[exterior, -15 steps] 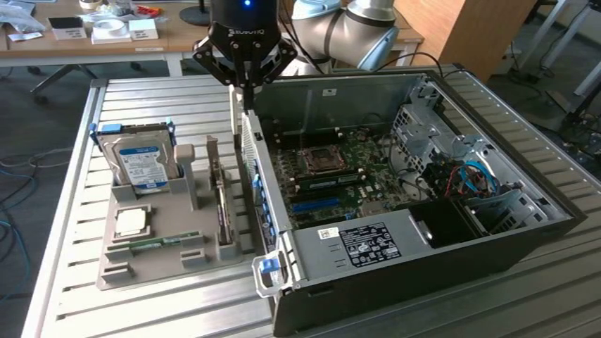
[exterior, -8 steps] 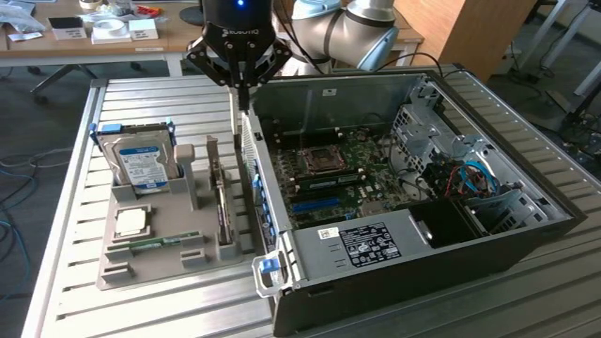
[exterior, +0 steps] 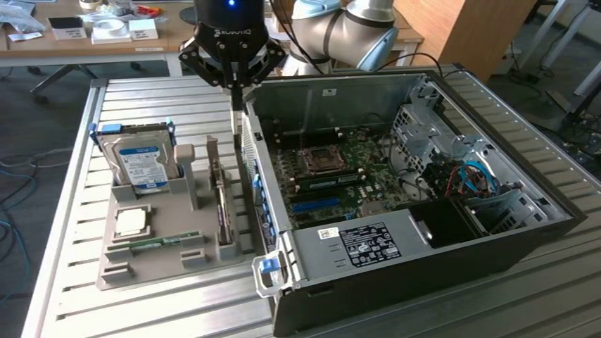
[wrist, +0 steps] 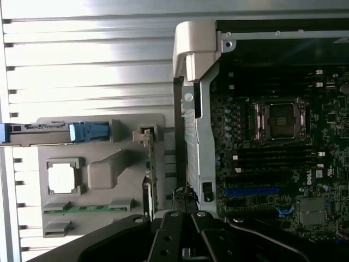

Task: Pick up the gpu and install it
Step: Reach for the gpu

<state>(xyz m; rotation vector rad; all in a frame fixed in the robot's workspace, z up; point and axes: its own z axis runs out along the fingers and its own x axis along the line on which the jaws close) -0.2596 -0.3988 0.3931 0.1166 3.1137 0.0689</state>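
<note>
The black two-fingered gripper (exterior: 236,120) hung with its fingers pointing down at the slatted aluminium bench (exterior: 169,105), and its jaws were pressed together with nothing gripped between them. In the wrist view the gripper (wrist: 184,197) sat over the narrow gap between a grey moulded parts tray (wrist: 103,169) and the near wall of a black open computer case (wrist: 196,49).

The gpu (exterior: 216,193), a flat green circuit card with a metal end bracket, stood on its long edge in a slot along the side of the tray (exterior: 160,271) that faced the case. It was apart from the gripper and not held. From the wrist camera the gpu (wrist: 148,174) showed edge-on as a thin strip, just beside the closed fingertips.

The tray lay toward the bench edge at the exterior view's left. In it stood a silver hard drive with a blue-white label and blue side rails (exterior: 141,165), upright at the tray's far end. A square silver processor chip (exterior: 131,222) lay flat in a pocket, and a narrow green memory stick (exterior: 155,244) stood on its long edge in holders nearer the tray's front.

The computer case (exterior: 395,282) lay on its side across the bench toward the exterior view's right, its green motherboard (exterior: 348,176) exposed and facing up.
</note>
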